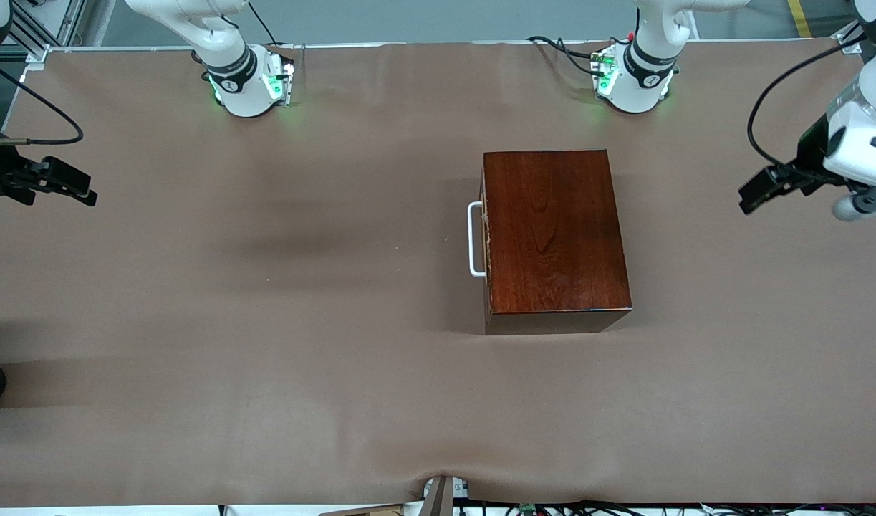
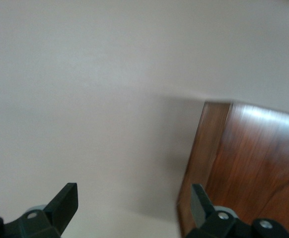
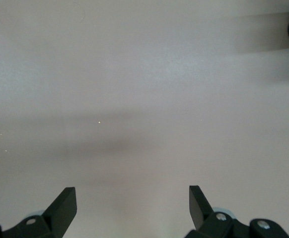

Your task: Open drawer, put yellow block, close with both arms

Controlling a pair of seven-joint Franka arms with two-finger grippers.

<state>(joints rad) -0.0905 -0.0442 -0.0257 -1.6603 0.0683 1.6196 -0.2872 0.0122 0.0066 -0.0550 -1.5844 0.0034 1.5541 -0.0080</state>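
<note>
Brown table cover point(image 1: 266, 322); cables point(image 1: 559, 50) near its edge.

You saw a glossy reddish-brown mahogany box point(image 1: 556, 233) with dark wavy grain, and a white U-shaped bar handle point(image 1: 474, 239) on its drawer. The plain counter point(image 1: 266, 322) was dull brown. Both white arms showed black bands and green-lit bases; each end effector was black.

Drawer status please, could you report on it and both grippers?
Left gripper and right gripper open, over bare table. Drawer shut in box, handle untouched. Yellow block not visible.
</note>
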